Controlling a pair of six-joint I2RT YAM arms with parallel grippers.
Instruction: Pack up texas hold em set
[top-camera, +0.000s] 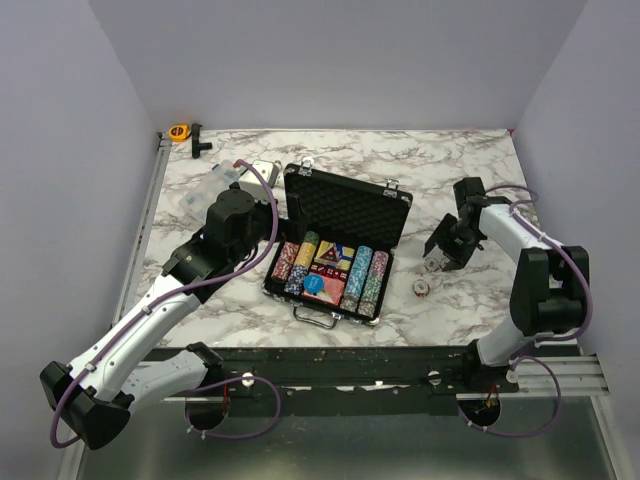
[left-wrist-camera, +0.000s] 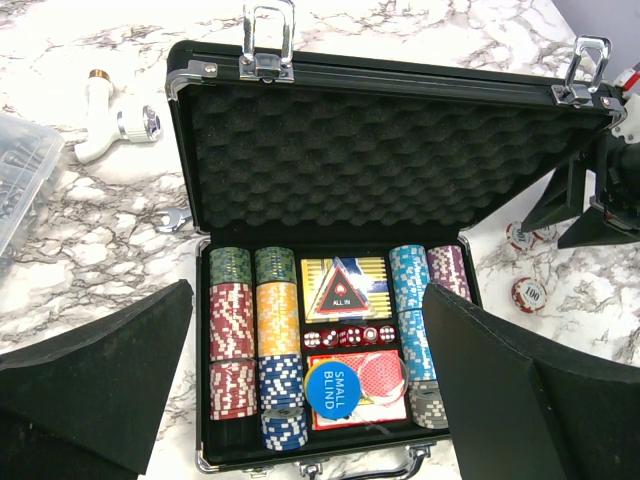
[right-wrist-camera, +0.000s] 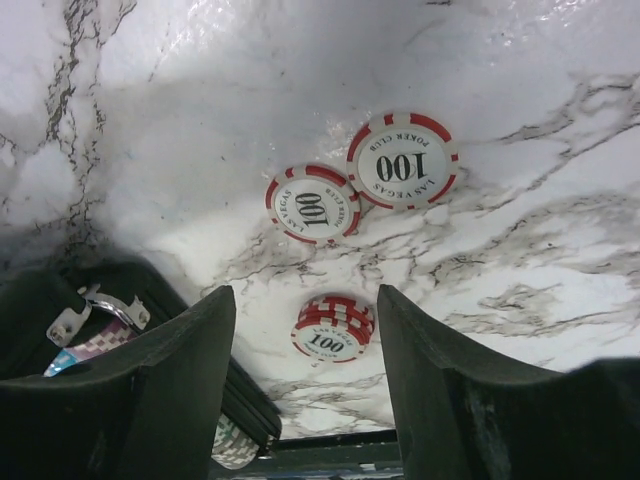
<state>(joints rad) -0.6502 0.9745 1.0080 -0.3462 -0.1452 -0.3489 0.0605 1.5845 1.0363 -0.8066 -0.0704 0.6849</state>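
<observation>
The black silver-trimmed briefcase (top-camera: 385, 300) lies open mid-table, foam lid (left-wrist-camera: 380, 150) upright. Rows of poker chips (left-wrist-camera: 232, 320) fill its sides. A blue "small blind" disc (left-wrist-camera: 332, 387) rests on the red card deck (left-wrist-camera: 385, 385). My left gripper (left-wrist-camera: 308, 300) hangs open above the case's left side, holding nothing. My right gripper (right-wrist-camera: 305, 295) is open low over the table right of the case, also holding nothing. Two single red-and-white chips (right-wrist-camera: 312, 203) (right-wrist-camera: 403, 160) lie flat just beyond it. A small stack of the same chips (right-wrist-camera: 333, 328) shows between its fingers, untouched.
A clear plastic compartment box (top-camera: 225, 175) and a white fitting (left-wrist-camera: 115, 125) lie left of the case, with a small wrench (left-wrist-camera: 175, 218) beside the lid. An orange tape measure (top-camera: 179, 131) sits at the far left corner. Grey walls enclose the table.
</observation>
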